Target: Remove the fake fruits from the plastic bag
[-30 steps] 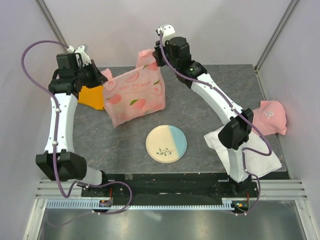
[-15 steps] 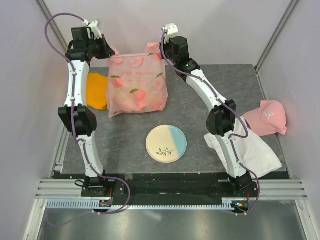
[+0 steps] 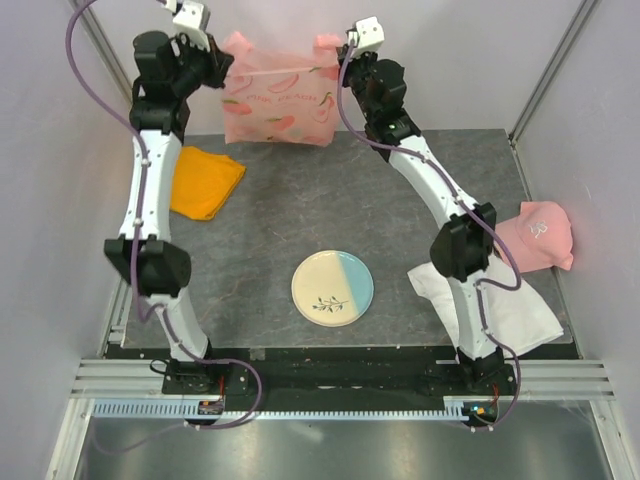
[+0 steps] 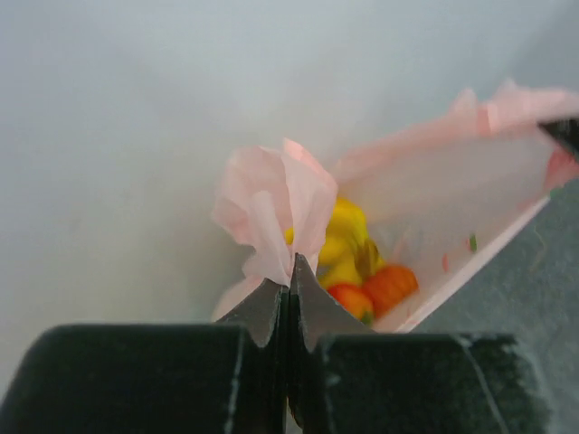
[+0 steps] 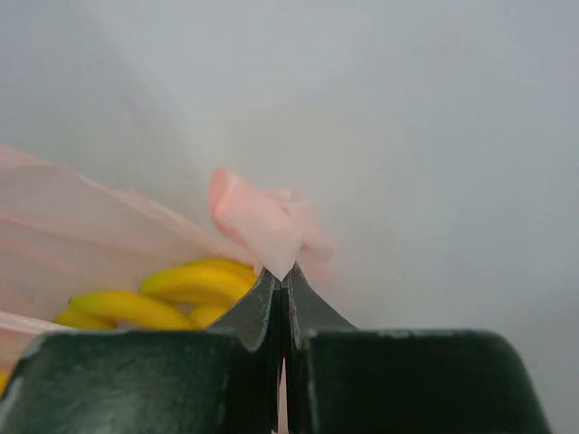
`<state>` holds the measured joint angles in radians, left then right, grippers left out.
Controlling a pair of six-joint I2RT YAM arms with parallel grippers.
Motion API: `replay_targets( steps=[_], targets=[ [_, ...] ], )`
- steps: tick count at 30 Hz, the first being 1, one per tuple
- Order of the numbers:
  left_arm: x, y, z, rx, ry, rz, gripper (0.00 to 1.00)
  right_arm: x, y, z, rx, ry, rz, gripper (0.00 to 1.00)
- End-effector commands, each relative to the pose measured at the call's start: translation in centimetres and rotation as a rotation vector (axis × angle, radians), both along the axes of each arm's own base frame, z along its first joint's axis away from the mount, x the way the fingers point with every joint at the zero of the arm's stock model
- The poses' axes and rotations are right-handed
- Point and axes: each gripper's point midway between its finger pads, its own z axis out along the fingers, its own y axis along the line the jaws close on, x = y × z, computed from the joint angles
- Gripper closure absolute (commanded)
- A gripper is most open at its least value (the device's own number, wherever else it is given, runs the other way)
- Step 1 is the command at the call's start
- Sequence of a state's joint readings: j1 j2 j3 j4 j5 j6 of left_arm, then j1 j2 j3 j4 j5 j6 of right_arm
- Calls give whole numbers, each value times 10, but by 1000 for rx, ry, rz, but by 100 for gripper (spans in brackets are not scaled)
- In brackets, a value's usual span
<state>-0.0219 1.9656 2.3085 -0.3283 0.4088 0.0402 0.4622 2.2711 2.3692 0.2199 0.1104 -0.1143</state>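
Note:
The pink plastic bag [image 3: 280, 98] hangs in the air at the back of the table, stretched between my two grippers. My left gripper [image 3: 224, 62] is shut on the bag's left corner [image 4: 271, 208]. My right gripper [image 3: 343, 62] is shut on its right corner [image 5: 262, 221]. The bag hangs upright, its mouth facing the left wrist camera. Inside it I see the yellow banana bunch [image 5: 172, 294], also in the left wrist view [image 4: 348, 240], a red fruit [image 4: 348, 298] and an orange fruit [image 4: 391, 285]. Other fruits are hidden in the bag.
A folded orange cloth [image 3: 203, 182] lies at the left. A cream and blue plate [image 3: 333, 288] sits near the front middle. A white cloth [image 3: 500, 300] and a pink cap [image 3: 540, 235] lie at the right. White walls close the back.
Both arms have raised the bag from the table to high up at the back. The orange cloth is now uncovered.

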Motion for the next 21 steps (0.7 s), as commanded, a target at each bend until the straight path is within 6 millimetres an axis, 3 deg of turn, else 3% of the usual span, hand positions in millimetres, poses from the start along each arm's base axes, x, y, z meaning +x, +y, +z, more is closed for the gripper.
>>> replay_targets(
  steps=[1, 2, 3, 4, 5, 6, 7, 8, 9, 12, 16, 17, 19, 20, 21],
  targets=[
    [-64, 15, -10, 120, -13, -19, 98, -31, -50, -5, -96, 50, -67, 100],
    [-72, 9, -70, 114, 123, -60, 98, -39, -49, -25, -109, 102, -42, 100],
    [-95, 8, -79, 108, 166, -71, 98, -57, -48, -63, -144, 193, -5, 100],
    [-110, 6, -131, 100, 293, -89, 98, -68, -48, -92, -172, 273, 13, 100],
    [-125, 3, -150, 94, 348, -105, 98, -80, -48, -114, -196, 330, 33, 100],
    [-150, -10, -165, 101, 406, -143, 98, -105, -53, -156, -239, 442, 47, 100],
    [-169, -12, -203, 105, 507, -159, 98, -118, -57, -178, -254, 504, 54, 100],
    [-183, -13, -218, 108, 558, -163, 98, -133, -59, -197, -266, 563, 69, 100],
    [-200, -14, -235, 119, 624, -176, 98, -162, -66, -236, -298, 685, 83, 100],
    [-238, -6, -269, 146, 738, -151, 99, -214, -78, -289, -349, 858, 109, 99],
    [-269, 0, -286, 169, 781, -140, 99, -249, -94, -308, -367, 961, 104, 89],
    [-273, 0, -286, 167, 782, -135, 98, -251, -95, -299, -369, 947, 108, 78],
    [-282, 1, -282, 163, 775, -127, 98, -258, -92, -289, -404, 960, 159, 67],
    [-285, 1, -281, 164, 772, -131, 98, -251, -87, -264, -398, 917, 171, 65],
    [-287, 0, -279, 163, 766, -132, 98, -253, -87, -256, -408, 924, 180, 62]
  ],
)
